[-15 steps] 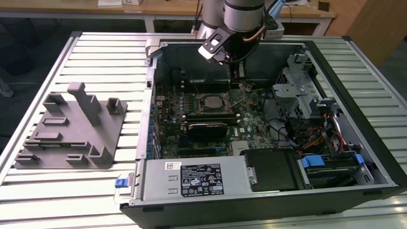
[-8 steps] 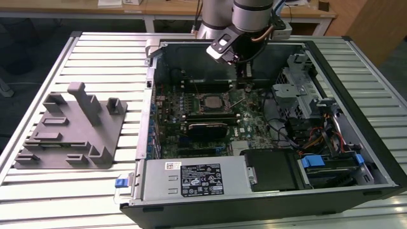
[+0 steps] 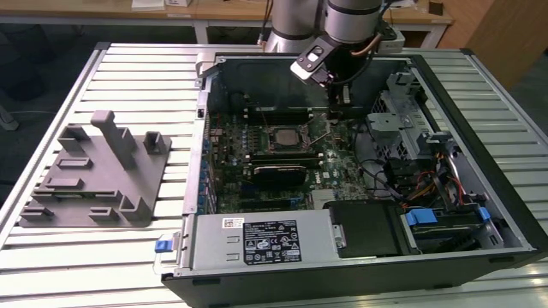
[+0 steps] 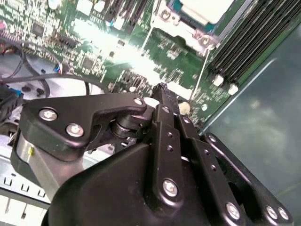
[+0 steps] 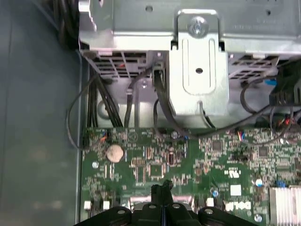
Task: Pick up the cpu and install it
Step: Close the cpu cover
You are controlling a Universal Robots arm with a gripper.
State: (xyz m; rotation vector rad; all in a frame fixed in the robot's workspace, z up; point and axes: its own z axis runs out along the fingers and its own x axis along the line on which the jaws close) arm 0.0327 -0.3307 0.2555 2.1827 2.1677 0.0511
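Observation:
The cpu (image 3: 283, 136) lies flat inside the black motherboard socket of the open computer case, its silvery top facing up. In the second wrist view the cpu (image 4: 203, 8) shows pale within the metal socket frame (image 4: 181, 29). My gripper (image 3: 334, 115) hangs low over the board just to the exterior view's right of the socket. Its black fingers are pressed together in both wrist views, with nothing seen between them (image 4: 162, 89) (image 5: 164, 187). A thin metal socket lever (image 4: 203, 70) runs close beside the fingertips.
A grey plastic fixture block (image 3: 94, 173) stands on the slatted table at the exterior view's left. Inside the case are memory slots (image 4: 244, 40), a silver heatsink (image 3: 278, 172), a drive cage (image 3: 402, 128) with cables, a round coin battery (image 5: 114, 152) and the power supply (image 3: 256, 240).

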